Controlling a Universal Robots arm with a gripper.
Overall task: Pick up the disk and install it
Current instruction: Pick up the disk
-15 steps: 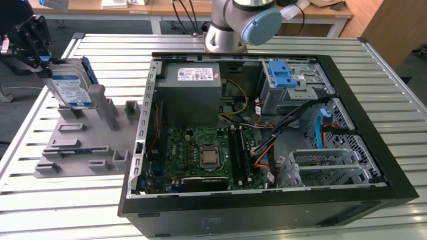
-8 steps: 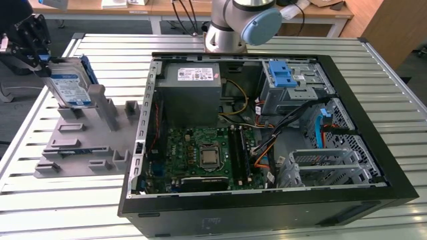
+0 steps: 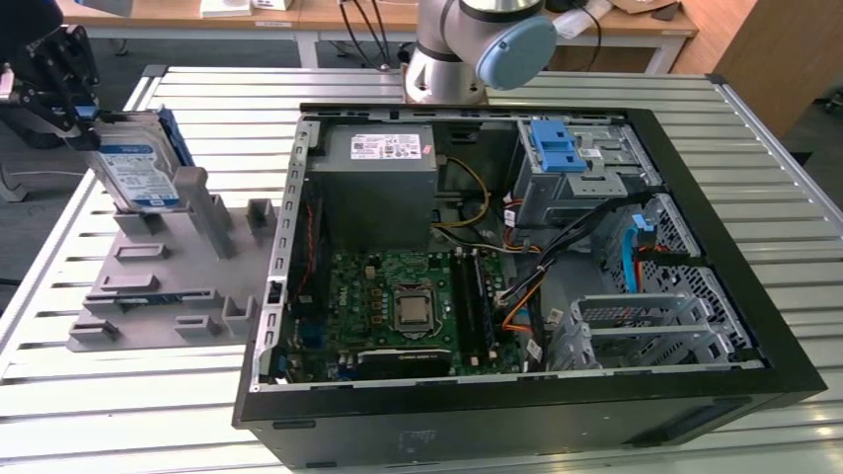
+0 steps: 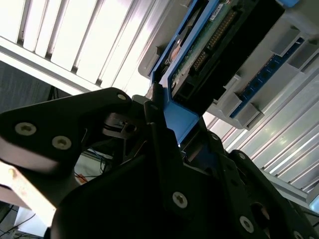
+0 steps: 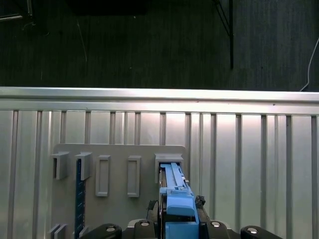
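Working over a ribbed metal-slat counter (image 3: 132, 415) carrying an open black computer case (image 3: 527, 405), with wooden desks (image 3: 355, 15) and dark floor (image 3: 27, 227) behind. Pinching with the black hand (image 3: 82, 117) the blue-framed disk (image 3: 136, 173), standing in a grey moulded rack (image 3: 158, 286) at the exterior view's left, long axis upright, flat labelled face pointing toward the exterior camera.

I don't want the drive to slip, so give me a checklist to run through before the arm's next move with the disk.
1. Gripper at the top edge of the disk: ok.
2. Jaws closed on the blue carrier frame: ok, judging by the second wrist view.
3. Disk upright in a slot of the grey rack: ok, not yet lifted.
4. Computer case open: ok.
5. Drive cage free of cables: cannot tell.
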